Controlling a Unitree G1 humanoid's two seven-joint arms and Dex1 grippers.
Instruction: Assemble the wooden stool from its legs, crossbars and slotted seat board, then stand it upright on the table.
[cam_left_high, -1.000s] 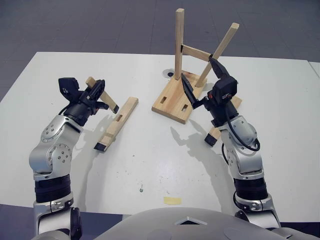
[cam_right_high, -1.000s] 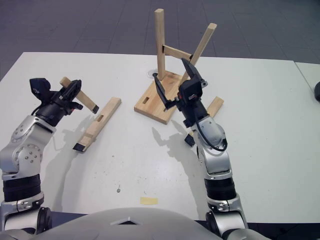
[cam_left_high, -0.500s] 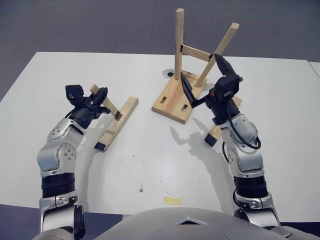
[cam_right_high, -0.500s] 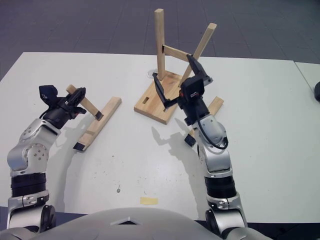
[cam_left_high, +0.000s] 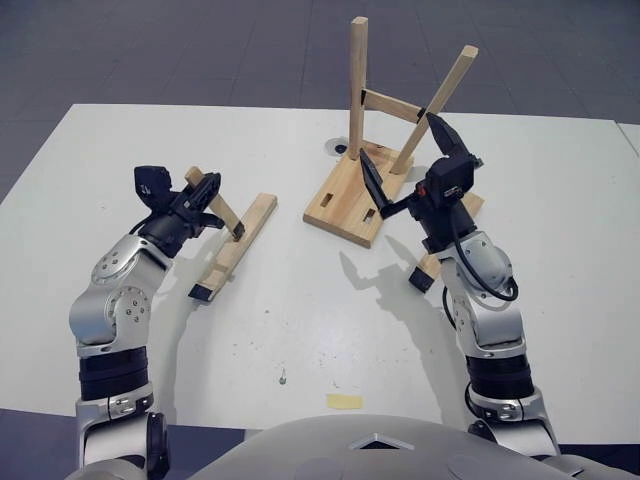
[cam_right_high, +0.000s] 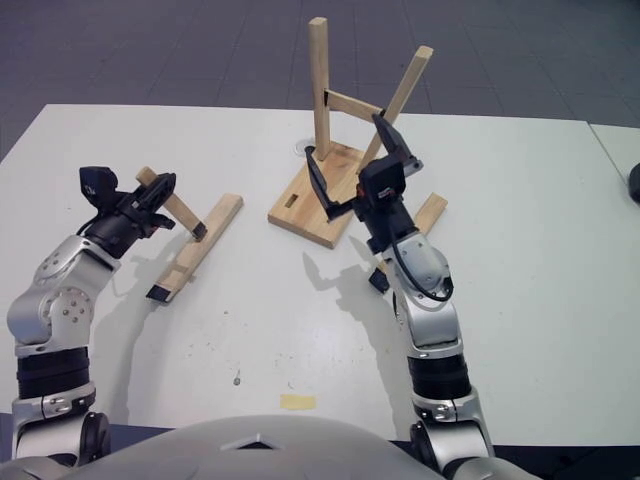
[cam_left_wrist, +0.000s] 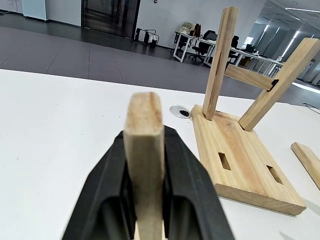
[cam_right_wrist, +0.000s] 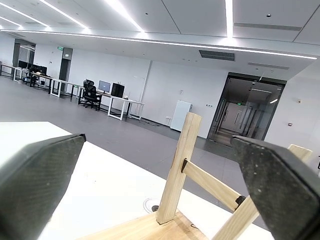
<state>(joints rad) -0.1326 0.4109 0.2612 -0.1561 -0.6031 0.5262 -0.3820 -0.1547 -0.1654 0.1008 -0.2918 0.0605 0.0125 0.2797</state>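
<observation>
Centre rear of the white counter (cam_left_high: 300, 330): slotted seat board (cam_left_high: 340, 205) lying flat, turned at an angle to the counter edges, far corner just beside a round grommet (cam_left_high: 340, 149). Two legs seated in its far slots: upright leg (cam_left_high: 358, 80) vertical, slanted leg (cam_left_high: 447, 90) leaning off to the right, both joined about halfway up by a crossbar (cam_left_high: 392, 104). Two near slots of the board open, as seen from the left wrist.

Right gripper (cam_left_high: 397, 135) hovering over the board, pointed at the two standing legs, fingers (cam_right_wrist: 35, 190) spread wide and grasping nothing; one fingertip well above the foot of the upright leg, the other close to the slanted leg below the crossbar, contact not discernible. Beneath the right forearm: right loose leg (cam_left_high: 428, 268), flat on the counter, dark cap toward the near edge, largely hidden by the arm.

Left gripper (cam_left_high: 207, 190) held above the left half of the counter, well inside its left edge, fingers (cam_left_wrist: 100, 200) clenched on a wooden bar (cam_left_high: 225, 212). Bar tilted, dark lower end at the slot of the left loose leg (cam_left_high: 225, 262), contact not discernible. That leg flat, slotted at mid-length, dark cap nearest the robot, parted from the seat board by a strip of counter.

Toward the near edge: a scrap of yellow tape (cam_left_high: 345, 401) and a small dark speck (cam_left_high: 284, 378), both well apart from all wooden parts. Beyond the right arm: a wide stretch of counter out to the right edge.
</observation>
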